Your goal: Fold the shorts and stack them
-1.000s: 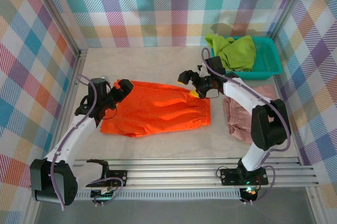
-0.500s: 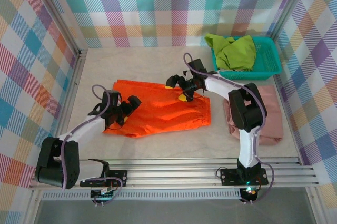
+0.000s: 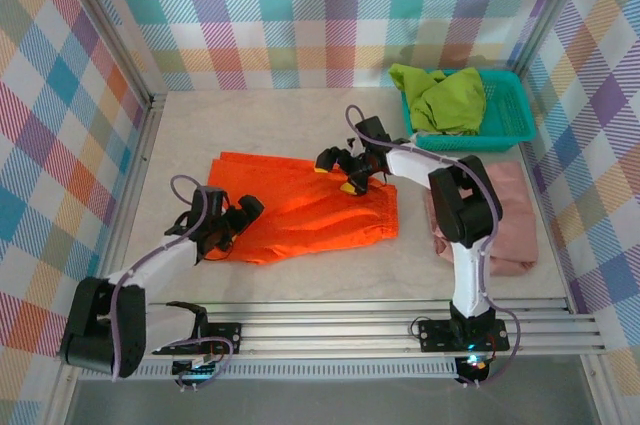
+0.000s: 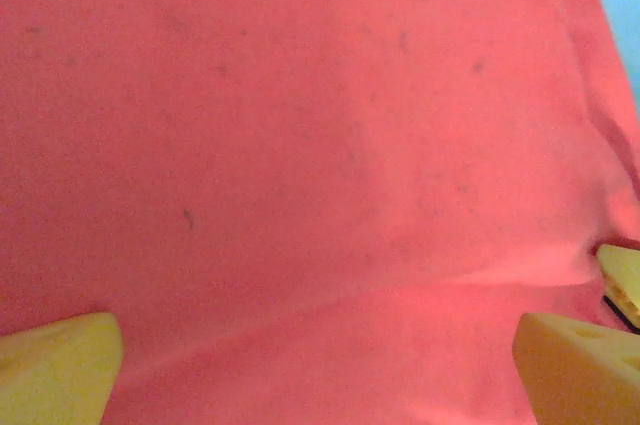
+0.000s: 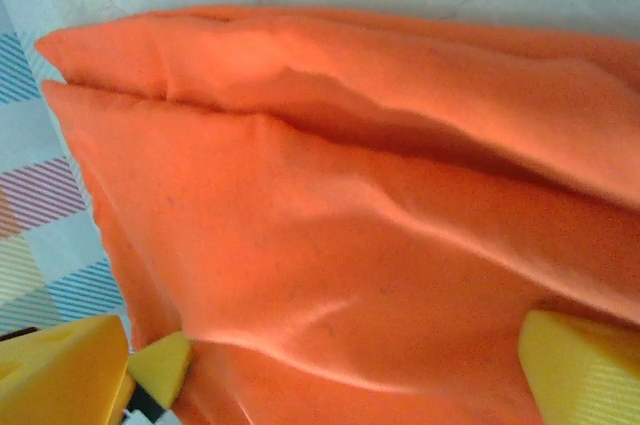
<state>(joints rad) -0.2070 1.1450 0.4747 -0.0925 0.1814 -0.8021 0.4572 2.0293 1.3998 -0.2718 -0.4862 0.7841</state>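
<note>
Shorts of bright orange fabric (image 3: 305,207) lie flat on the table (image 3: 290,125). Left tool (image 3: 243,215) and right tool (image 3: 336,176), both spread wide, sit low at opposite edges, apparently to pinch for folding.

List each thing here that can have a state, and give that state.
Orange shorts: spread out on the table, wrinkled, not folded up.
Pink shorts: lying in a compact folded pile.
Green shorts: bunched up in the basket.
Basket: upright, holding the green shorts.
Left fingers: open, close above the orange shorts.
Right fingers: open, close above the orange shorts.
</note>
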